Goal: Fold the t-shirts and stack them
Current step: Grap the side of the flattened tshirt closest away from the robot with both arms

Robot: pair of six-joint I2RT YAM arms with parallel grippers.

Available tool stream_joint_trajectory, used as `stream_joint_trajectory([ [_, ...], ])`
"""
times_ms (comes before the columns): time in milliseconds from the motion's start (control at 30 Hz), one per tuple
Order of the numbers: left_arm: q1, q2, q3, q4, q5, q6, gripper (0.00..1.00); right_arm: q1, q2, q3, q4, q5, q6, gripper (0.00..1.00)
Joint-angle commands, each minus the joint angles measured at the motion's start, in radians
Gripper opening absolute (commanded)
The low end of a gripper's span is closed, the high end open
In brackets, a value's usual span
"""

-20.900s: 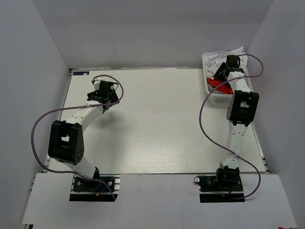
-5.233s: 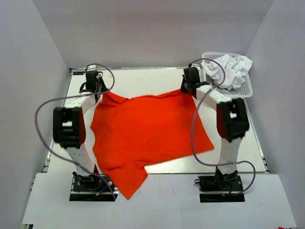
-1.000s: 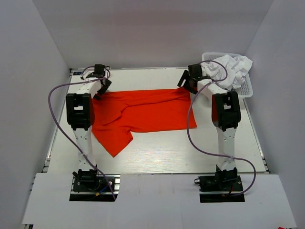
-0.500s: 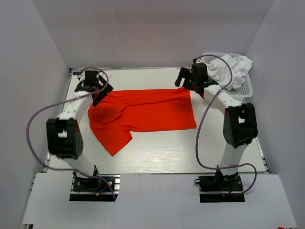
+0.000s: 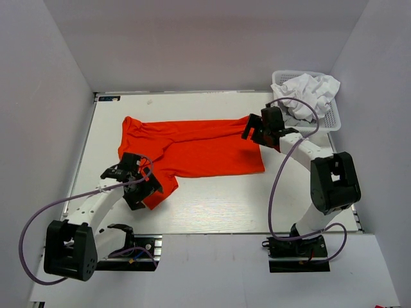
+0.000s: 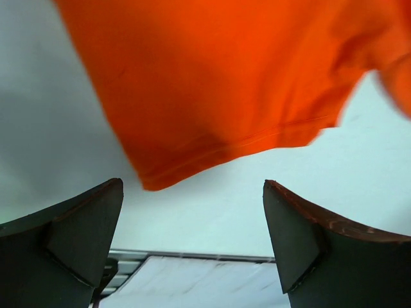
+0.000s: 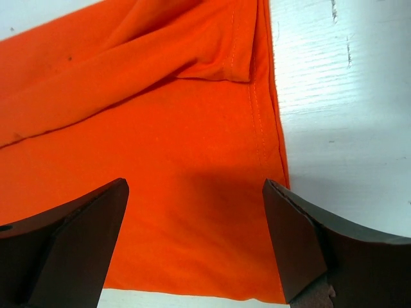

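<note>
Over the table [image 5: 225, 205], my left end effector [image 5: 144, 186] gapes wide by the sleeve of the orange-red t-shirt [image 5: 199, 144] — my right end effector [image 5: 252, 130], equally wide, hovers over its hem, likely for folding.

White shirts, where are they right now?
In the top view, the white shirts sit bunched in the basket at the far right corner of the table, just beyond the right gripper.
</note>
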Motion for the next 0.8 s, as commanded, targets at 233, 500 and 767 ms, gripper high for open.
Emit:
stream_joint_trajectory([
  [233, -0.035, 0.084, -0.046, 0.037, -0.061, -0.072, 0.79, -0.034, -0.07, -0.027, 0.008, -0.043, 0.036, 0.91],
  [500, -0.035, 0.193, -0.046, 0.057, -0.112, -0.072, 0.0, -0.051, -0.145, -0.079, -0.067, -0.008, 0.063, 0.91],
  [767, -0.035, 0.172, 0.032, -0.023, -0.142, -0.052, 0.0, -0.055, -0.148, -0.152, -0.196, -0.031, 0.031, 0.89],
])
